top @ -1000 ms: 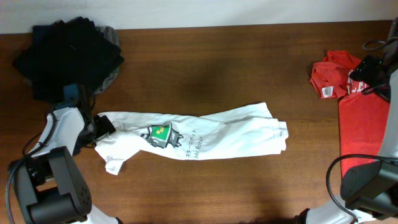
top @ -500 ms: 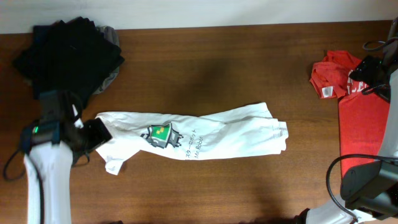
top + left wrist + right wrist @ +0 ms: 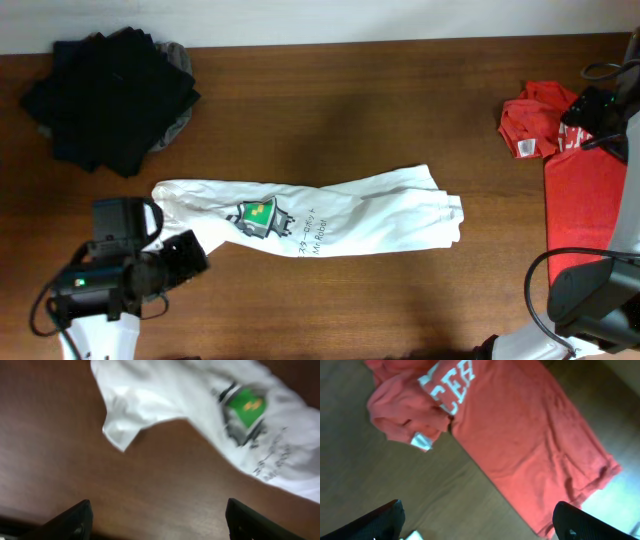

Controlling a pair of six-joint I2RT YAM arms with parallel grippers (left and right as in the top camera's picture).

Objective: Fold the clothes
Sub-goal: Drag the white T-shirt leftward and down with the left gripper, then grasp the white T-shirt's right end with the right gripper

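Across the middle of the table (image 3: 380,130), the white T-shirt (image 3: 330,220) lies folded into a long strip running from nine to three o'clock, its green badge (image 3: 258,213) facing up. At eight o'clock the left gripper (image 3: 188,255) hangs just beside the sleeve end, fingers spread and empty. At three o'clock the right gripper (image 3: 480,522) hovers over a red T-shirt (image 3: 520,435), fingers wide apart. Dark garments (image 3: 105,95) sit piled at ten o'clock.

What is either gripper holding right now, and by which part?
Nothing is held. The left gripper is open over the bare table beside the white T-shirt; the right gripper is open near the red T-shirt.
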